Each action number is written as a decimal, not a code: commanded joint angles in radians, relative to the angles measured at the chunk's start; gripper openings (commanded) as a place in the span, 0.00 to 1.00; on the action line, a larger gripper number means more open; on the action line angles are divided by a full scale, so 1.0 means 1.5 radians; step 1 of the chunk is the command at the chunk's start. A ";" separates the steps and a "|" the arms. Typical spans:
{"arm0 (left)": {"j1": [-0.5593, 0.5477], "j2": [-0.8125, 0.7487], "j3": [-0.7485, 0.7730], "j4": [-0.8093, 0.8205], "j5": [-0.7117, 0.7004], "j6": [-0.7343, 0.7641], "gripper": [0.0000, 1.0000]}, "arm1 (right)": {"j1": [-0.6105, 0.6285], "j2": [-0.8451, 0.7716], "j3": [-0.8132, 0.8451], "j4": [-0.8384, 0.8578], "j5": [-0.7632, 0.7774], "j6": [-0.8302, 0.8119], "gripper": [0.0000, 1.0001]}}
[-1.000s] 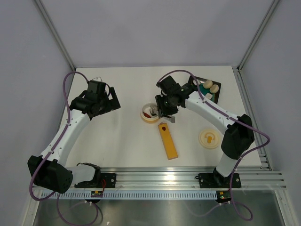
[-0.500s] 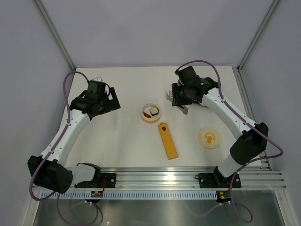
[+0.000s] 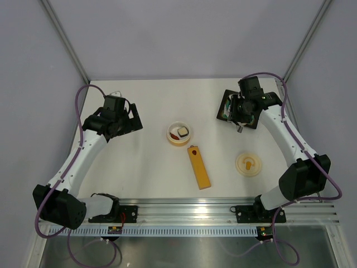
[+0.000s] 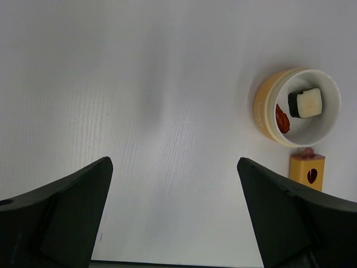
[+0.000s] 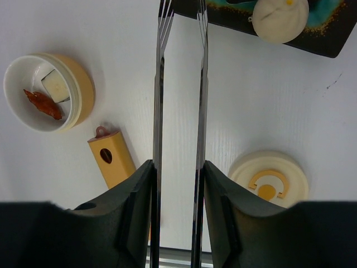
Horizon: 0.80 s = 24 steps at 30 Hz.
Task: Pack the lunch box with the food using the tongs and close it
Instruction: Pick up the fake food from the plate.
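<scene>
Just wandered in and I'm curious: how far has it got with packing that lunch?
Partly done: the lunch box holds a white-and-dark block and a reddish bit. In hand: the right gripper holds the tongs, tips empty, at the black tray near a cream oval piece. To do: move that piece, then fit the lid, which lies on the table.

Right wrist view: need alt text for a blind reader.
The right gripper holds the silver tongs, arms apart, pointing toward the black tray with a cream oval. The lunch box at left holds a white block and reddish bit; its lid lies lower right.
</scene>
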<state>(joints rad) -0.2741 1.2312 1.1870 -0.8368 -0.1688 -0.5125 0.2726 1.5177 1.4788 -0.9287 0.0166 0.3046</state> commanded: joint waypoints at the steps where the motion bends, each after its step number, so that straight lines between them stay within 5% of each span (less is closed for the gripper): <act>1: 0.005 -0.011 0.001 0.014 0.000 0.013 0.99 | -0.005 -0.022 -0.007 0.011 0.000 0.005 0.45; 24: 0.006 0.018 -0.004 0.025 0.023 0.019 0.99 | -0.070 0.117 0.072 0.039 -0.015 -0.028 0.48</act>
<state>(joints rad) -0.2714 1.2545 1.1831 -0.8356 -0.1524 -0.5011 0.1799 1.6749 1.5173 -0.8856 -0.0177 0.2916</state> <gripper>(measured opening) 0.988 0.481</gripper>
